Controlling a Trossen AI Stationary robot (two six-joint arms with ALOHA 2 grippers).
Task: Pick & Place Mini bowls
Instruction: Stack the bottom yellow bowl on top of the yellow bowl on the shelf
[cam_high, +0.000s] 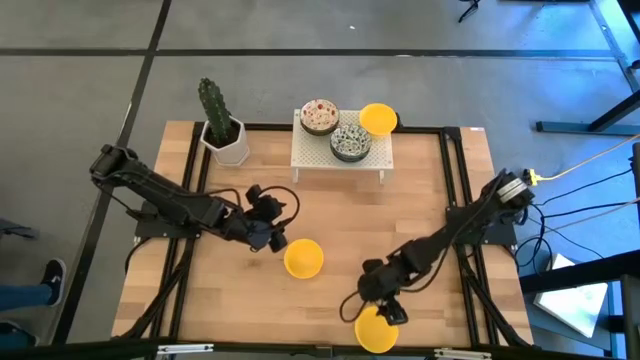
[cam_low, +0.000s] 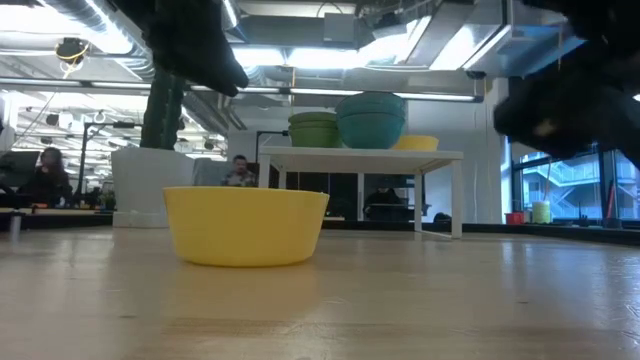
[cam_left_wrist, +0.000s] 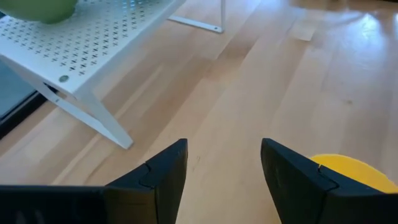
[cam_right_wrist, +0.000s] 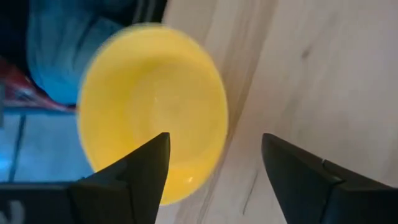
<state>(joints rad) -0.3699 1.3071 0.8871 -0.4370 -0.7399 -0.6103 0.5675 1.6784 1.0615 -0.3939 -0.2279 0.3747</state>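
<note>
A yellow mini bowl (cam_high: 303, 258) stands on its base mid-table, large in the low view (cam_low: 245, 225). My left gripper (cam_high: 272, 240) hovers open just to its left; its wrist view (cam_left_wrist: 224, 146) shows the bowl's rim (cam_left_wrist: 348, 169) beside one finger. A second yellow bowl (cam_high: 376, 330) sits at the table's near edge. My right gripper (cam_high: 385, 312) is open above it, one finger (cam_right_wrist: 134, 177) over the bowl's hollow (cam_right_wrist: 155, 106), the other over bare wood. A reddish speckled bowl (cam_high: 319, 116), a blue-green bowl (cam_high: 351, 143) and a yellow bowl (cam_high: 378, 118) rest on the white rack (cam_high: 310, 155).
The white perforated rack (cam_left_wrist: 93, 43) stands on thin legs at the far middle of the table. A cactus in a white pot (cam_high: 225, 135) is at the far left. A black frame (cam_high: 455, 180) borders the wooden top. People show in the room behind (cam_low: 240, 170).
</note>
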